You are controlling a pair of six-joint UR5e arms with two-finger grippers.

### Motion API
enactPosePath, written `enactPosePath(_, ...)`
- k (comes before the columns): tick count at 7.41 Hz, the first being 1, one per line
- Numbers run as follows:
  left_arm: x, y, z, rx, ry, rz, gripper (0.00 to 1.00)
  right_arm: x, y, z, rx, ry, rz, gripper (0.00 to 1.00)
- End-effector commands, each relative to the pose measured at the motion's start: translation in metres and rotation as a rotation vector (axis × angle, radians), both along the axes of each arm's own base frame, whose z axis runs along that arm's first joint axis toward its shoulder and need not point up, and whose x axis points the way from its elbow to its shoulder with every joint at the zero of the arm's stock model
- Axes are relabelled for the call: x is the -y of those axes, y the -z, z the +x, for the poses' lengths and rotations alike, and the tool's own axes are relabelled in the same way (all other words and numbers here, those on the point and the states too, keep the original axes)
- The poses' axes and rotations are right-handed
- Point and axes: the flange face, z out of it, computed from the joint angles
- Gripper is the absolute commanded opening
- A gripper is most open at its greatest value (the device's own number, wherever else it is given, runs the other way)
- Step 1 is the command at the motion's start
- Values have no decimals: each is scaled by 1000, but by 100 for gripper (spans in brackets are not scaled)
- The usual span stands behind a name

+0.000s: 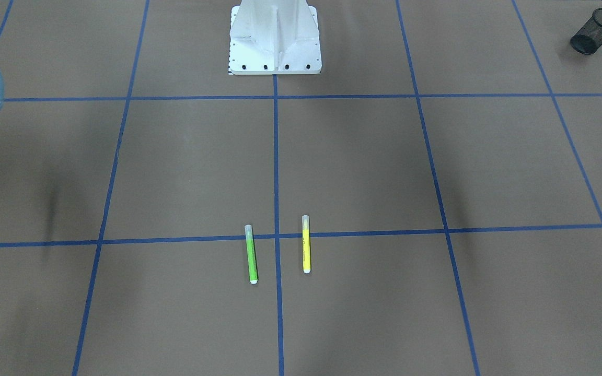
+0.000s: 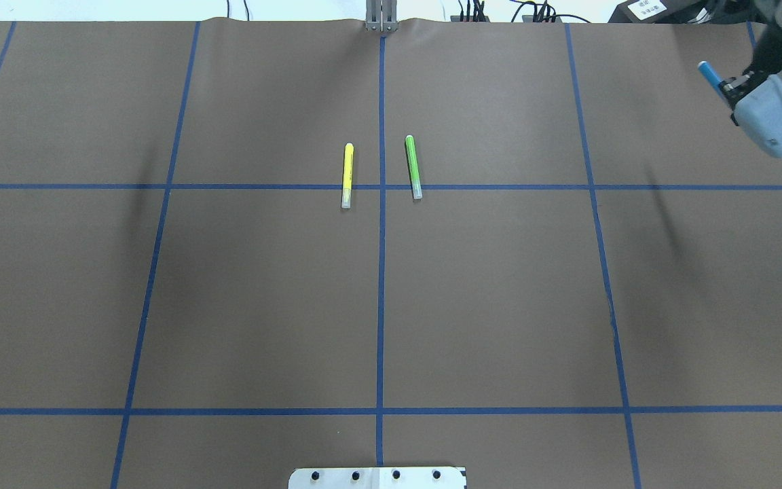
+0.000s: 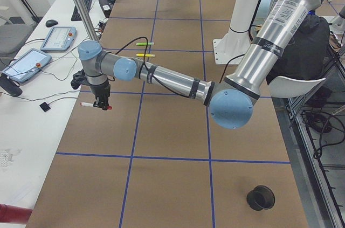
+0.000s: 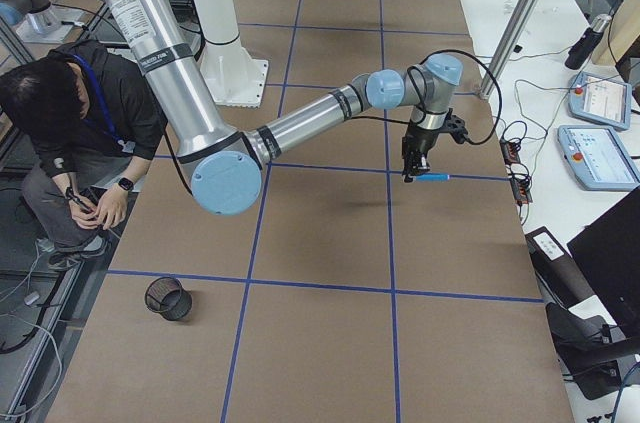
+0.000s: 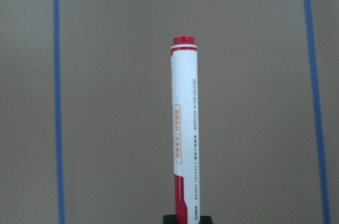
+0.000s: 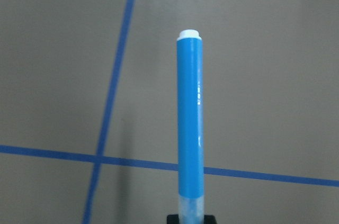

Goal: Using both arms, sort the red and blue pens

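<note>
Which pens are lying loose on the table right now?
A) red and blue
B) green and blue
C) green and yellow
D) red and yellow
C: the green pen and the yellow pen lie on the table, one each side of the centre line. The red marker is held in the left gripper, and the blue pen in the right gripper.

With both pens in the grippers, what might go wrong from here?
The left gripper holds the red marker and the right gripper the blue pen by one end only; either might pivot or slip.
The black mesh cup is narrow, so a level pen may miss.
A person crouches beside the table, perhaps within arm sweep.
</note>
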Motion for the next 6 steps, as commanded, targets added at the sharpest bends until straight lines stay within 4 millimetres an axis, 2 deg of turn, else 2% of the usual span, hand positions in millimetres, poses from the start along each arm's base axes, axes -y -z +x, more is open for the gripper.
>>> enactPosePath(1,-79,-73,-40,55,-52,-7,0,-39,-88,73,-70,115,-18,0)
enactPosePath(2,-122,-102,-49,91,-136,24,0,-62,-120,93,-76,122,-57,0)
enactPosePath(3,-154,-118,-73,91,-121,1,0,-92,-143,115,-69,146,-70,0)
enactPosePath(4,-186,-133,-77,89,-121,-63,0,-128,-163,129,-63,143,-117,0)
enactPosePath(5,-220,-144,-81,90,-135,-109,0,-160,-175,145,-66,122,-214,0)
enactPosePath(6,-271,-177,-106,80,-112,-166,0,-176,-181,165,-81,91,-336,0)
